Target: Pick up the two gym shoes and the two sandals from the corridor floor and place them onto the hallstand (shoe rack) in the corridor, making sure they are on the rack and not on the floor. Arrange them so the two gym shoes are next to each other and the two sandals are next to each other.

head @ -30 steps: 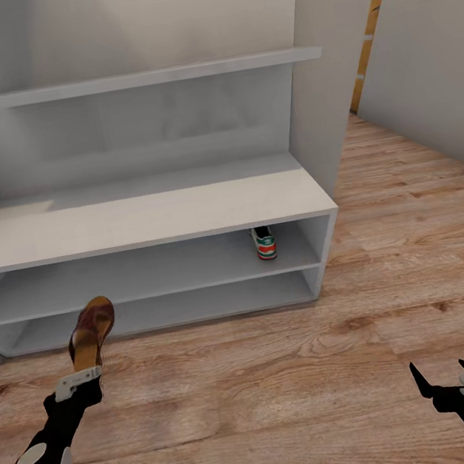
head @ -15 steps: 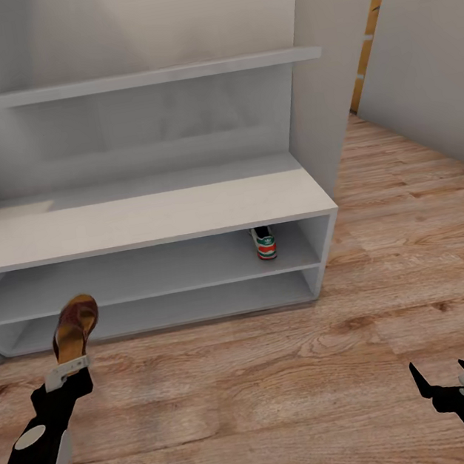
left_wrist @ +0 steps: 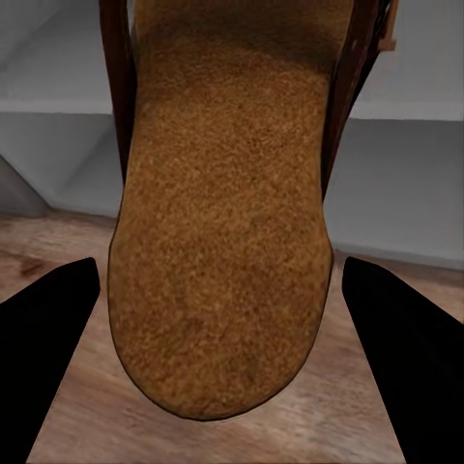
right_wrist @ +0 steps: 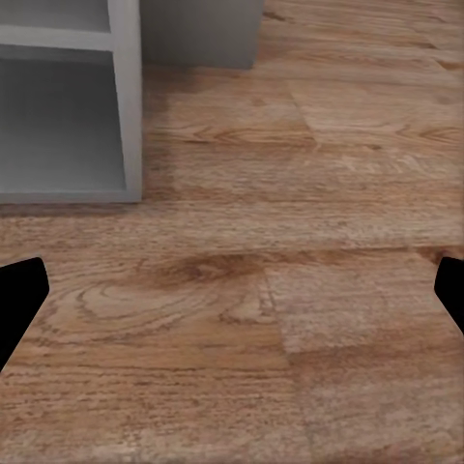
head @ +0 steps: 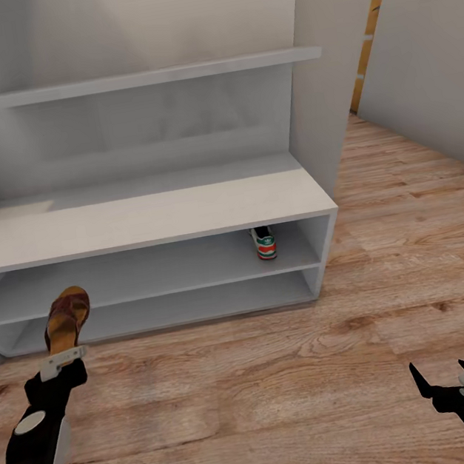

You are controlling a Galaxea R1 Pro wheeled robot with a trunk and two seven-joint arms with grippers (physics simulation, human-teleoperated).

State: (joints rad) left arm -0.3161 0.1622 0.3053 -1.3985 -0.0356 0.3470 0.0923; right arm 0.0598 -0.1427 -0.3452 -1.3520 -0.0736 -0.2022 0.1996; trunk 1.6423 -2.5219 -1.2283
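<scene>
A dark brown sandal (head: 67, 319) with a tan footbed (left_wrist: 222, 213) is held upright, toe up, by my left gripper (head: 61, 358), which is shut on its heel end. It hangs above the corridor floor (head: 284, 373) in front of the left part of the hallstand (head: 147, 215). One gym shoe (head: 264, 243), white with green and red, stands heel-out in the upper shelf compartment near the right end. My right gripper (head: 442, 378) is open and empty, low over the floor at the right, its dark fingertips (right_wrist: 19, 290) spread wide.
A thin floating wall shelf (head: 133, 80) hangs above the hallstand. A grey wall panel (head: 316, 99) stands at the rack's right end, and the corridor runs on behind it. The rack's lower right corner (right_wrist: 126, 97) lies ahead of my right gripper.
My left arm has carried the sandal to the left and a little closer to the rack's left part. The right arm and the gym shoe have not moved.
</scene>
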